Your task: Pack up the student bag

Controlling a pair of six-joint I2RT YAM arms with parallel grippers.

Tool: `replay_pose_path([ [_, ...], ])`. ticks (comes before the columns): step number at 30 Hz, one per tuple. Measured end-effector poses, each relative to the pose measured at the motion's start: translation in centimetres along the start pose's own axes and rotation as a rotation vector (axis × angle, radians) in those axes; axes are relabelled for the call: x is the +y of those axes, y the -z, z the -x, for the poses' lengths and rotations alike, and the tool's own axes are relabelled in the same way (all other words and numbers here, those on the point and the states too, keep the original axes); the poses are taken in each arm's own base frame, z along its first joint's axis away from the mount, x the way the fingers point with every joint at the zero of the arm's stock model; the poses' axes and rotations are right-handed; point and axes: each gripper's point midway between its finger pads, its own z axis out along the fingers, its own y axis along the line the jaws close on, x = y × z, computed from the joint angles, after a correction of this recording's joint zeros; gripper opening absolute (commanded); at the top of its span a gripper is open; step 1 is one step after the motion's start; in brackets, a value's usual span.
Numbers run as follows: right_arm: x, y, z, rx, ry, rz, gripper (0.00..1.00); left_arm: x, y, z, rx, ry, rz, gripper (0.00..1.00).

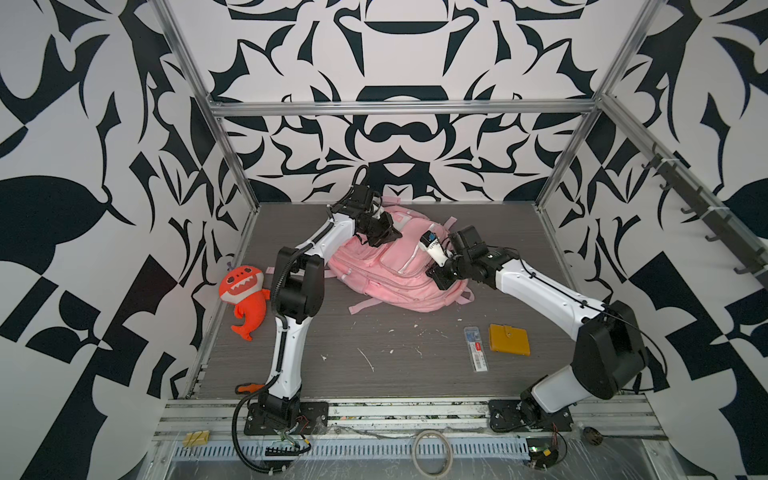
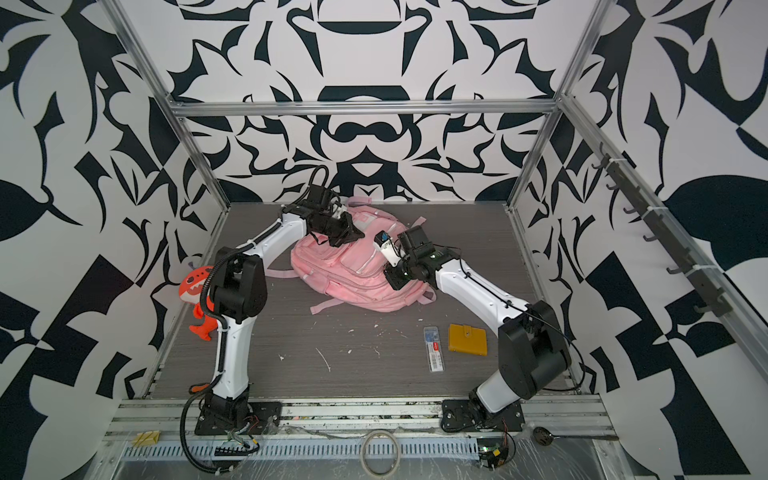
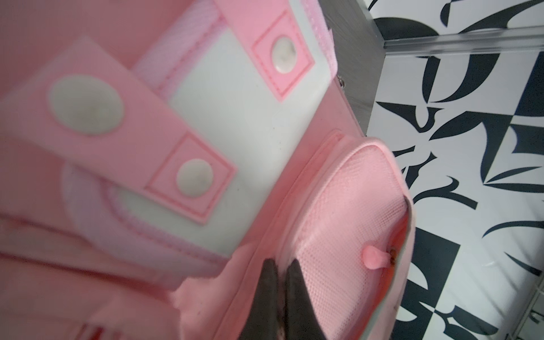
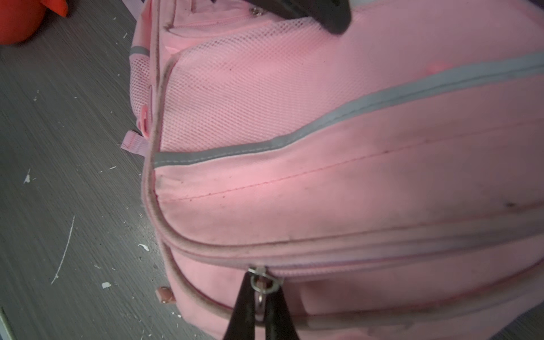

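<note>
The student bag (image 1: pixel 386 266) (image 2: pixel 353 270), a large pink backpack with grey-white strips, lies front up at the back middle of the table in both top views. My left gripper (image 1: pixel 395 237) (image 2: pixel 359 236) is at the bag's far upper end. In the left wrist view, this gripper (image 3: pixel 282 265) is shut on a fold of pink fabric beside a mesh pocket (image 3: pixel 347 235). My right gripper (image 1: pixel 434 279) (image 2: pixel 392 280) is at the bag's right side. The right wrist view shows this gripper (image 4: pixel 262 287) shut on a metal zipper pull (image 4: pixel 259 272) of the bag (image 4: pixel 353 191).
An orange-red plush toy (image 1: pixel 245 299) (image 2: pixel 195 291) lies at the table's left edge, behind the left arm. A yellow wallet (image 1: pixel 509 339) (image 2: pixel 467 339) and a clear slim case (image 1: pixel 476 348) (image 2: pixel 434 348) lie front right. White scraps dot the grey tabletop (image 1: pixel 374 365).
</note>
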Motion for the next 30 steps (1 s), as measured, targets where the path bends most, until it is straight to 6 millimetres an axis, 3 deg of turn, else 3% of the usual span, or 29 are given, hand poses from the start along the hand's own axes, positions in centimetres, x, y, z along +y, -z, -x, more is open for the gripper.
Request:
replay_pose_path([
  [7,2.7,-1.4,-0.4,0.042,0.134,0.01,0.0,-0.4,-0.3,0.7,-0.019,0.13,-0.052,0.0],
  [13,3.0,-2.7,-0.1,0.059,0.168,0.002,0.0,-0.2,-0.8,1.1,-0.034,0.188,-0.077,0.0],
  [24,2.2,-3.8,2.7,-0.009,-0.141,-0.134,0.0,0.6,-1.2,2.8,-0.125,0.241,-0.121,0.0],
  [30,3.2,-5.5,3.5,-0.015,-0.207,-0.155,0.0,0.8,-1.0,3.5,-0.155,0.284,-0.122,0.0],
])
